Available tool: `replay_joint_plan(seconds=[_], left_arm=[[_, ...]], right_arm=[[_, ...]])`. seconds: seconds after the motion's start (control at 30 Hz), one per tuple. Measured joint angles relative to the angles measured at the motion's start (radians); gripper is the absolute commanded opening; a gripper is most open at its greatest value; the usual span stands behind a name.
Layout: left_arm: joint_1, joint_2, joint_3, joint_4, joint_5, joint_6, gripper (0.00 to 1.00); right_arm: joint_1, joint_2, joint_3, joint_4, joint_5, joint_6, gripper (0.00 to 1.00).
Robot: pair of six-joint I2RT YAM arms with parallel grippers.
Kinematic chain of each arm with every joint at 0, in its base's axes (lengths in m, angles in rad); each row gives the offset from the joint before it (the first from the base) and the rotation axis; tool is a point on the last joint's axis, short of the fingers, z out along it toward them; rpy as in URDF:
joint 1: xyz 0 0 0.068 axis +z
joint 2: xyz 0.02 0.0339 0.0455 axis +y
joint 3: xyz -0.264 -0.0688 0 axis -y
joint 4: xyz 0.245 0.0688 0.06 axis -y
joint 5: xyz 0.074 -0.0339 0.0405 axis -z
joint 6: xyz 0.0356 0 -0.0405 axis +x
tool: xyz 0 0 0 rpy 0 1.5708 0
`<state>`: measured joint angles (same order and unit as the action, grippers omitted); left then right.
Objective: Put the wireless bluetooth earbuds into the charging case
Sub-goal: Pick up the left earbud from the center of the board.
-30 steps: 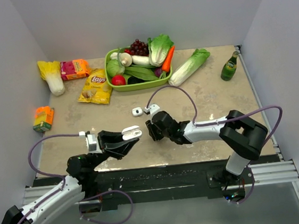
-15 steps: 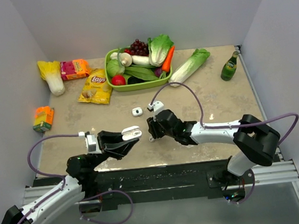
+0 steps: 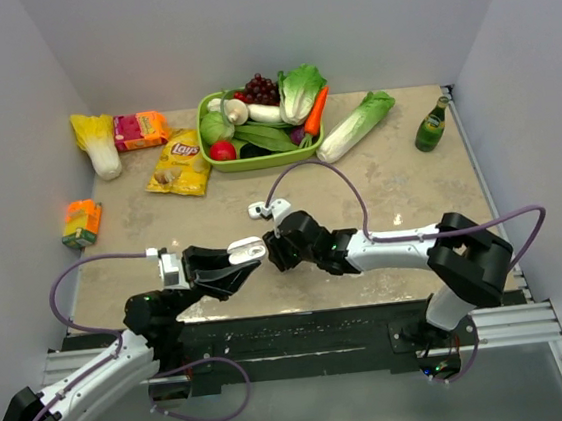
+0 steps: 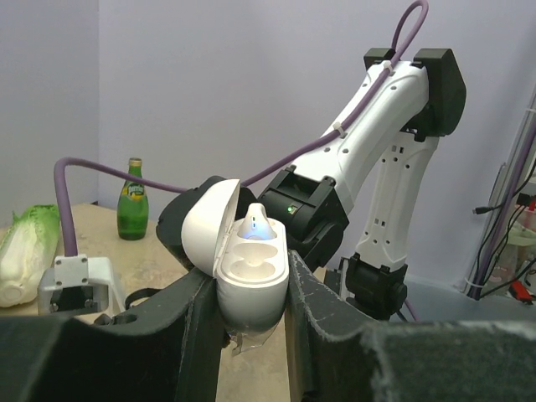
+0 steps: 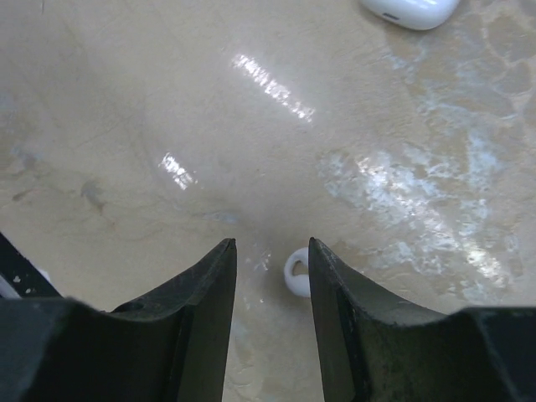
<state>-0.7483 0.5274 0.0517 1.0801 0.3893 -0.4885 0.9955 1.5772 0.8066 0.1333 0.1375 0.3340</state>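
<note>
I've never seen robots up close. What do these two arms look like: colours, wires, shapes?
The left arm and right arm have smooth white shells and chunky black joints, each trailing a loose purple cable. The left gripper and right gripper each end in two black tapered fingers.

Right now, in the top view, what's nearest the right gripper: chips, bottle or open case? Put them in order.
1. Open case, just left of the right gripper.
2. Chips, back left.
3. Bottle, back right corner.
</note>
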Motion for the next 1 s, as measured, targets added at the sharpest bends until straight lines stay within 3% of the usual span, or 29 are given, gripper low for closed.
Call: replay_joint_plan(seconds=[1.0], left_arm=[[0.0,0.013,0.0,0.019,0.006,-0.025,0.0]], right_arm=[[0.019,0.056,0.008,-0.04,-0.052,-0.021,0.43]])
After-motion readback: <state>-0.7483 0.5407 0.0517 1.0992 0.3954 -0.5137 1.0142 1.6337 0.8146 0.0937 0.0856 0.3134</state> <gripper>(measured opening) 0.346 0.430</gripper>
